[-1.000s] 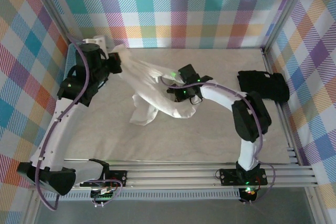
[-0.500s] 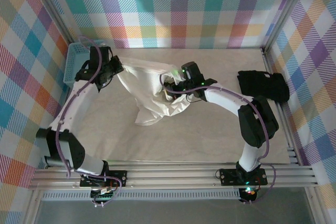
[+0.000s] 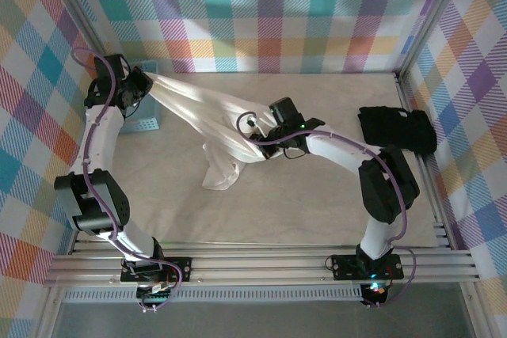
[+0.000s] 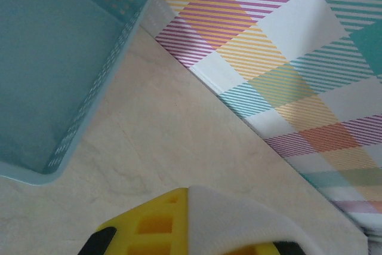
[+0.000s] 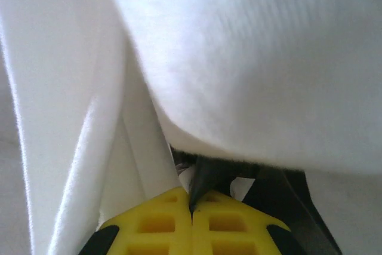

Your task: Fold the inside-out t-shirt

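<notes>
The inside-out t-shirt [image 3: 202,108] is white and pulled into a taut band across the back of the table. One loose end hangs down onto the tabletop near the middle. My left gripper [image 3: 141,81] is at the far left corner, shut on one end of the shirt. In the left wrist view the white cloth [image 4: 233,219] wraps over one yellow finger of that gripper [image 4: 194,198]. My right gripper [image 3: 255,134] is at the table's middle, shut on the other end. In the right wrist view, white folds [image 5: 250,58] drape over and beside its closed jaws [image 5: 192,204].
A blue basket [image 3: 146,120] stands just below the left gripper, close to the left wall; it appears in the left wrist view as well [image 4: 54,58]. A black folded garment [image 3: 396,128] lies at the right edge. Plaid walls close in the back and sides.
My left arm has swung out to the far left corner with its end of the shirt, stretching the cloth taut. The right gripper has shifted slightly left.
</notes>
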